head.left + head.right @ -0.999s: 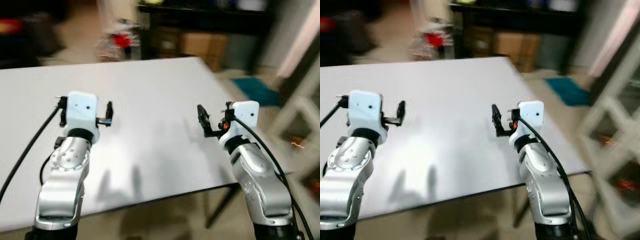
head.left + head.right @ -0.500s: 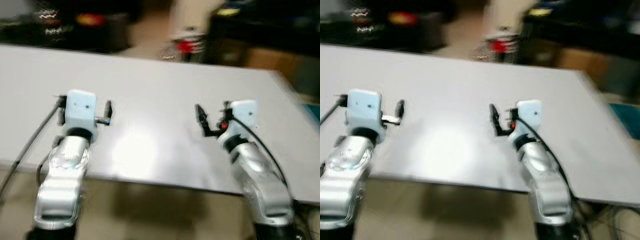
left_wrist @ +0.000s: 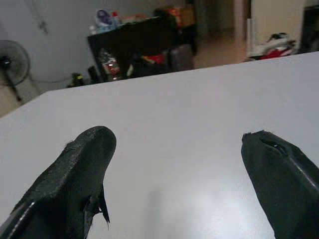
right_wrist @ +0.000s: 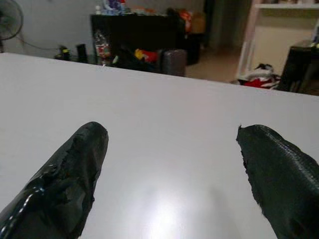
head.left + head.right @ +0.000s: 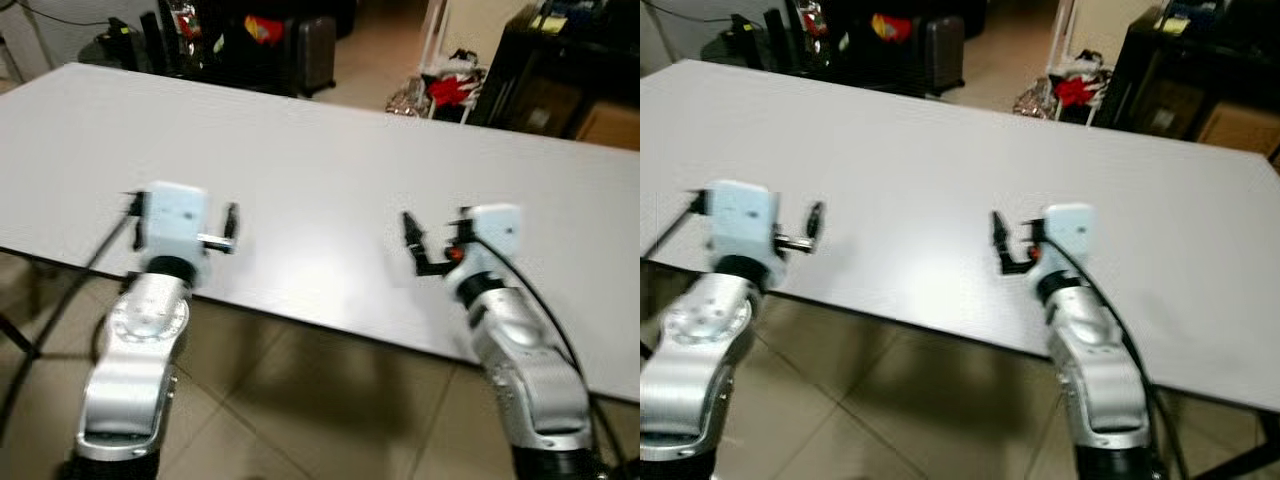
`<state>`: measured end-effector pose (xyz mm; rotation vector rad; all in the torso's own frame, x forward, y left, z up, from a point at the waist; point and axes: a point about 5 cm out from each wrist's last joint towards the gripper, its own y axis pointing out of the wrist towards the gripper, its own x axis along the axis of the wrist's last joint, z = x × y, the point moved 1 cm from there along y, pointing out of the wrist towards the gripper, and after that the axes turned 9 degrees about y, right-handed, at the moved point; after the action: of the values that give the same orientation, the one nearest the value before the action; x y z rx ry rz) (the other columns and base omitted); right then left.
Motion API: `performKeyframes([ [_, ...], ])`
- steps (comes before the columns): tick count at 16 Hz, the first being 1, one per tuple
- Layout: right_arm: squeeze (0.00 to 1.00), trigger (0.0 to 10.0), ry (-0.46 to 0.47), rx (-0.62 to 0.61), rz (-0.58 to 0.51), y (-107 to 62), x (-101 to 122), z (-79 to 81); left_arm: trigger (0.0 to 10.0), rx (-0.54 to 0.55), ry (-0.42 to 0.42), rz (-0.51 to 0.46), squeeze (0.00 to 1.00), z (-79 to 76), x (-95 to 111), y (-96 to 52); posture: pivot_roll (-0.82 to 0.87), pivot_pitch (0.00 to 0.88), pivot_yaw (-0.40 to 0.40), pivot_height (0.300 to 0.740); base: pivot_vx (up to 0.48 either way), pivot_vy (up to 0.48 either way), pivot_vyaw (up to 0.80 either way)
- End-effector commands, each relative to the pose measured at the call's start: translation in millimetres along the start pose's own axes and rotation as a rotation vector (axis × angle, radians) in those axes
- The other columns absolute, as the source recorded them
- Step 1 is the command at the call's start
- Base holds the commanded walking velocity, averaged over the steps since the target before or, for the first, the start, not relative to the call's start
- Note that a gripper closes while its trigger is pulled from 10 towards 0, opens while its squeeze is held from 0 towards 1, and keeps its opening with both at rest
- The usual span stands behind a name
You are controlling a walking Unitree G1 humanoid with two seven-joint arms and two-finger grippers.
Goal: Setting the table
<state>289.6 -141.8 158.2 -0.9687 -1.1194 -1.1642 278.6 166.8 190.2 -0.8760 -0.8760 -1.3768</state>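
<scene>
Plain white table (image 5: 300, 150), glossy and bare; left gripper (image 3: 179, 164) and right gripper (image 4: 169, 159) hover above its near edge, fingers spread.

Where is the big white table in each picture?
Left eye view: the white table spans the upper half, under both open hands.
Right eye view: the same table, shifted slightly.
Left wrist view: it stretches ahead of the left hand.
Right wrist view: it stretches ahead of the right hand.
Shared landmark: the red and white bundle on the floor past the far edge.
</scene>
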Motion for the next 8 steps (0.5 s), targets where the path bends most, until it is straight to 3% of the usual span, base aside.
performKeyframes([
  [1, 1.00, 10.0, 0.008, 0.009, -0.012, 1.0, 2.9, 4.3, 10.0, 0.017, 0.018, -0.006, 0.00, 5.8, 1.9, 0.4, -0.01, 0.000, -0.019, 0.740, 0.000, 0.319, 0.00],
  [8, 1.00, 10.0, 0.011, -0.009, -0.010, 0.1, 1.9, 2.4, 10.0, 0.002, 0.023, -0.005, 0.00, 4.1, 1.7, 1.4, -0.01, 0.000, -0.013, 0.740, 0.000, 0.320, 0.00],
])
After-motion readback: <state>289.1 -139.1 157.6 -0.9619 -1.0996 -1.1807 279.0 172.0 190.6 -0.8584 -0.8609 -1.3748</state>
